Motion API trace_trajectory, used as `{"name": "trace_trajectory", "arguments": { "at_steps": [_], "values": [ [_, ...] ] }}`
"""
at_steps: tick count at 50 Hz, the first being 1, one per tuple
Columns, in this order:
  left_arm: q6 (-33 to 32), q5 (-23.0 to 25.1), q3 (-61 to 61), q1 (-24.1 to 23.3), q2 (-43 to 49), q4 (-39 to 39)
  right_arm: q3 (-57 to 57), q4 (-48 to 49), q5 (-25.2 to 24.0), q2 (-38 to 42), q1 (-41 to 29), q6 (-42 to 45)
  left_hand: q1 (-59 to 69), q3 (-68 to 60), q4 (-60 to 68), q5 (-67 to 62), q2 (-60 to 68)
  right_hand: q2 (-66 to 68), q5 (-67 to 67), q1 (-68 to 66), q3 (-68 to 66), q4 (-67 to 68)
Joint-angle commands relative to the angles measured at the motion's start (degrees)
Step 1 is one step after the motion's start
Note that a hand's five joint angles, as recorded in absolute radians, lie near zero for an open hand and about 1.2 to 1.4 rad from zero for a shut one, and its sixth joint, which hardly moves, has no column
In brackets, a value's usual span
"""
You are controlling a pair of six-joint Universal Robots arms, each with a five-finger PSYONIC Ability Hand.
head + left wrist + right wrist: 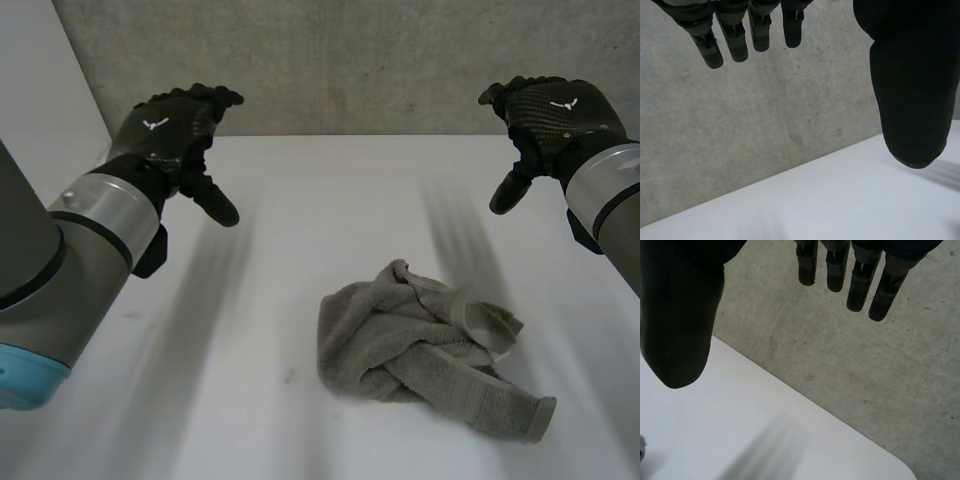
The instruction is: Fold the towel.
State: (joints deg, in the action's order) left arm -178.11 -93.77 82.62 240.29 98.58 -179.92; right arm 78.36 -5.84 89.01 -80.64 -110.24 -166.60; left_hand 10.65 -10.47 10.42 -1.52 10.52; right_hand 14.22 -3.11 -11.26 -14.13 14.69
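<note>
Both hands: I am holding my left hand (175,125) and my right hand (550,110) raised above the desk (300,200), well apart from each other and touching nothing.
Left fingers (735,45): I am stretching them out straight, wide of the thumb, holding nothing.
Right fingers (860,285): I am stretching these out straight too, wide of the thumb, holding nothing.
Towel (420,345): it is lying crumpled in a grey heap on the desk, between my hands and nearer the right one, well apart from both.
Wall (350,60): grey concrete is rising behind the desk's far edge.
</note>
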Motion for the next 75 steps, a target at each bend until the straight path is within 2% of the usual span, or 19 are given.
{"name": "trace_trajectory", "arguments": {
  "at_steps": [1, 11, 21, 28, 33, 35, 36, 38, 40, 42, 48, 52, 54, 55, 57, 58, 61, 68, 75],
  "values": [
    [-0.13, 1.04, 0.08, -2.19, 3.02, 0.01, -0.49, -2.41, -1.11, 0.05, 0.03, 6.0, 1.75, -1.93, 1.98, -0.88, 1.88, -4.22, 3.11, 1.26, 4.13, -4.69],
    [-0.39, 4.99, 0.7, -5.45, 9.52, -0.34, -1.19, -18.05, -6.65, 2.42, 0.55, 13.32, 1.75, -1.93, 1.98, -0.88, 1.88, -4.22, 3.11, 1.26, 4.13, -4.69],
    [-0.39, 7.9, 1.93, -6.95, 17.62, -4.12, 1.44, -18.15, -8.41, 8.82, 0.03, 16.65, 3.94, -4.11, 4.16, -3.06, 4.06, -4.22, 3.11, 1.26, 4.13, -4.69],
    [0.22, 8.07, 2.98, -9.49, 22.27, -7.11, 1.8, -18.24, -8.32, 14.55, -0.15, 16.66, 26.42, -26.6, 26.65, -25.55, 26.55, 3.09, -4.2, -6.06, -3.18, 2.63],
    [0.4, 7.9, 3.07, -11.33, 24.73, -10.79, 1.27, -17.89, -8.15, 17.36, -0.24, 16.22, 28.66, -28.84, 28.89, -27.79, 28.79, 13.86, -14.97, -16.83, -13.95, 13.4],
    [0.31, 7.9, 3.07, -11.78, 25.35, -11.95, 1.01, -16.41, -7.97, 17.89, -0.32, 14.38, 29.17, -29.35, 29.4, -28.3, 29.3, 29.24, -30.35, -32.2, -29.33, 28.78],
    [0.22, 7.9, 3.07, -12.13, 25.96, -12.82, 1.0, -16.4, -7.97, 17.89, -0.32, 14.37, 32.16, -32.34, 32.39, -31.29, 32.29, 29.33, -30.44, -32.3, -29.43, 28.87],
    [0.31, 7.81, 2.98, -12.48, 26.58, -13.44, 0.83, -13.86, -7.97, 17.8, -0.5, 12.18, 38.25, -38.43, 38.48, -37.38, 38.38, 49.93, -51.04, -52.9, -50.02, 49.47],
    [0.31, 7.81, 2.9, -12.83, 27.11, -13.88, 0.74, -12.54, -7.89, 17.72, -0.59, 11.91, 45.65, -45.83, 45.88, -44.78, 45.78, 59.85, -60.96, -62.82, -59.94, 59.39],
    [0.4, 7.72, 2.37, -13.27, 28.07, -14.14, 0.57, -11.31, -7.88, 17.45, -0.76, 11.74, 69.23, -69.41, 69.46, -68.36, 69.36, 65.72, -66.83, -68.68, -65.81, 65.26],
    [-0.04, 7.02, 0.61, -13.36, 28.25, -14.58, -2.06, -3.94, -7.88, 16.4, -2.17, 11.56, 69.35, -69.53, 69.58, -68.48, 69.48, 65.78, -66.89, -68.74, -65.87, 65.31],
    [-0.04, 1.94, -2.8, -12.49, 23.79, -16.42, -4.53, 2.94, -7.88, 15.87, -2.61, 11.12, 69.35, -69.53, 69.58, -68.48, 69.48, 65.78, -66.89, -68.74, -65.87, 65.31],
    [0.22, -1.07, -3.96, -11.87, 20.69, -17.84, -4.45, 15.87, -7.88, 13.95, -2.78, 10.86, 69.35, -69.53, 69.58, -68.48, 69.48, 65.78, -66.89, -68.74, -65.87, 65.31],
    [0.22, -3.85, -4.74, -10.39, 17.56, -19.4, -4.44, 15.95, -7.88, 13.93, -2.79, 10.86, 69.35, -69.53, 69.58, -68.48, 69.48, 65.78, -66.89, -68.74, -65.87, 65.31],
    [0.05, -5.71, -5.1, -8.02, 14.4, -20.9, -0.78, 31.08, -7.97, 10.7, -2.52, 10.07, 69.35, -69.53, 69.58, -68.48, 69.48, 65.78, -66.89, -68.74, -65.87, 65.31],
    [0.05, -6.6, -4.84, -6.09, 11.32, -22.13, -0.75, 31.15, -7.97, 10.68, -2.52, 10.06, 69.35, -69.53, 69.58, -68.48, 69.48, 65.78, -66.89, -68.74, -65.87, 65.31],
    [0.05, -5.47, -4.14, -5.19, 6.39, -23.11, 2.31, 41.74, -7.54, 6.66, -2.78, 9.28, 69.35, -69.53, 69.58, -68.48, 69.48, 65.78, -66.89, -68.74, -65.87, 65.31],
    [-0.48, 0.24, 0.77, -7.21, 3.82, -22.93, 3.11, 35.28, -7.8, 4.62, -3.14, 8.48, 69.35, -69.53, 69.58, -68.48, 69.48, 65.78, -66.89, -68.74, -65.87, 65.31],
    [-0.57, 1.13, 6.94, -7.65, 3.55, -22.93, 4.52, 25.54, -8.23, 5.06, -3.4, 5.32, 69.35, -69.53, 69.58, -68.48, 69.48, 65.78, -66.89, -68.74, -65.87, 65.31]
  ]
}}
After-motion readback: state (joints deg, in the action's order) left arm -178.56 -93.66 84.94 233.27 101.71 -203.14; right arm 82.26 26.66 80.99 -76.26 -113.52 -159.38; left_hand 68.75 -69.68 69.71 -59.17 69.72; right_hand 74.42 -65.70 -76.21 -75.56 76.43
